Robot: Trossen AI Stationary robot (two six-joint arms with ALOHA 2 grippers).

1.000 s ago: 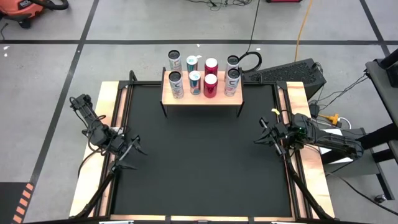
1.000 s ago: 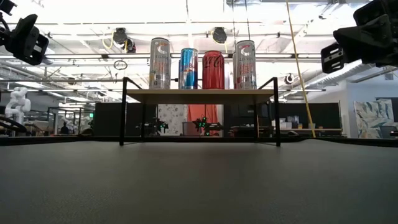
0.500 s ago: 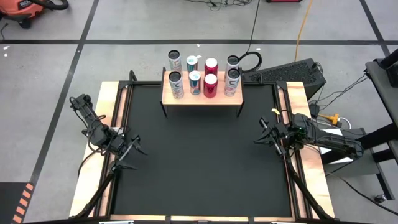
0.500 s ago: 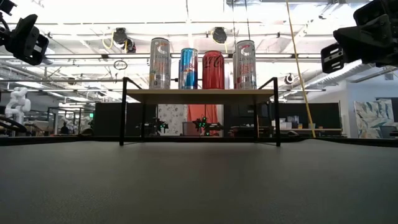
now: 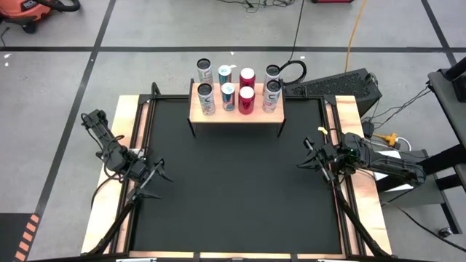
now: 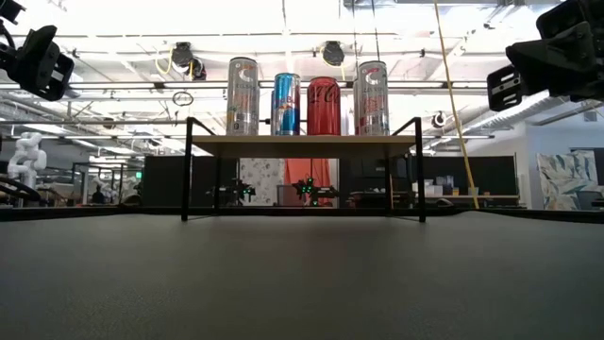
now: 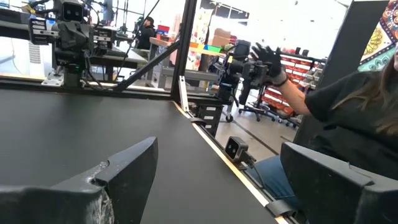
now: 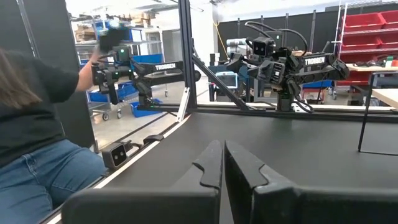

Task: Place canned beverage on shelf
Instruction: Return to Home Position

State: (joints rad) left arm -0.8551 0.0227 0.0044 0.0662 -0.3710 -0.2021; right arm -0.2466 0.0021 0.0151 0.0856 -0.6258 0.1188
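Observation:
The shelf (image 5: 237, 115), a light-wood board on black legs, stands at the far middle of the black mat (image 5: 233, 189). Two rows of cans stand on or right behind it: silver, blue-white, red and silver ones (image 6: 307, 97) show in front in the low view. My left gripper (image 7: 217, 149) is open and empty above the mat's left edge (image 5: 151, 177). My right gripper (image 8: 222, 149) is shut and empty above the mat's right edge (image 5: 309, 160). Neither gripper is near the shelf.
A person (image 7: 348, 112) in a dark top and jeans sits beyond the table's near side, one hand raised; the person also shows in the right wrist view (image 8: 37, 124). Light-wood strips (image 5: 127, 145) flank the mat. A large black box-like thing and cables lie at the far right.

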